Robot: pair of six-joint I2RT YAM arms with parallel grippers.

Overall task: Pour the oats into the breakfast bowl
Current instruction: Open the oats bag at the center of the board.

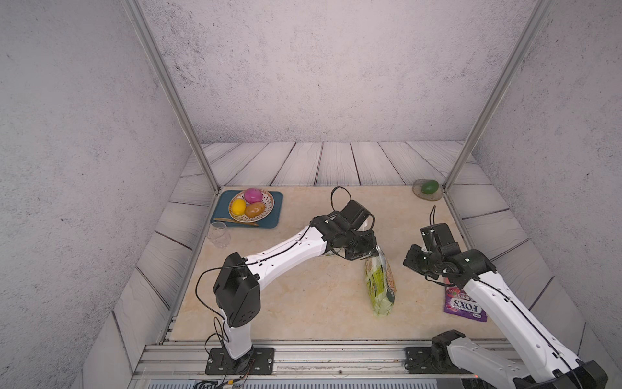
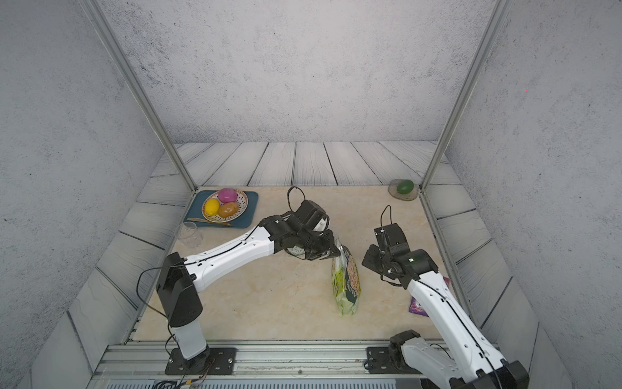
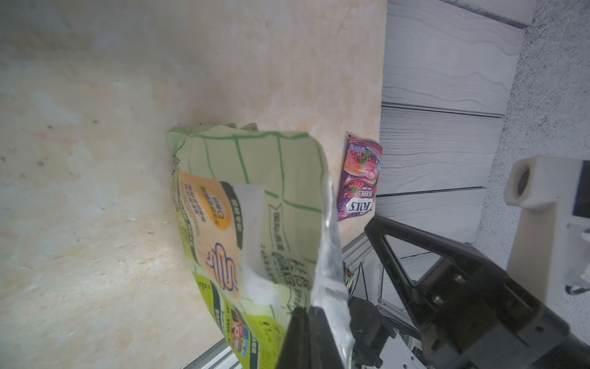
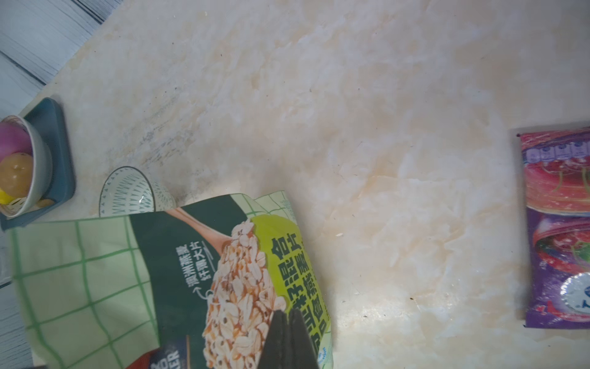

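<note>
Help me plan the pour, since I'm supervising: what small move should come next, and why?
Probably open the right gripper to take hold of the oats bag, keeping it still with the left gripper. That gripper is shut on the bag's top edge, the bag stands on the table, and the bowl shows no oats. The right gripper is shut, holding nothing.

Breakfast bowl mostly hidden under left arm; FOX'S bag cut by edge.

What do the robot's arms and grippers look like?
The left arm and right arm have white shells, black joints, thin black looping cables and black bolted base plates. The left gripper and right gripper have black wedge-shaped fingers.
</note>
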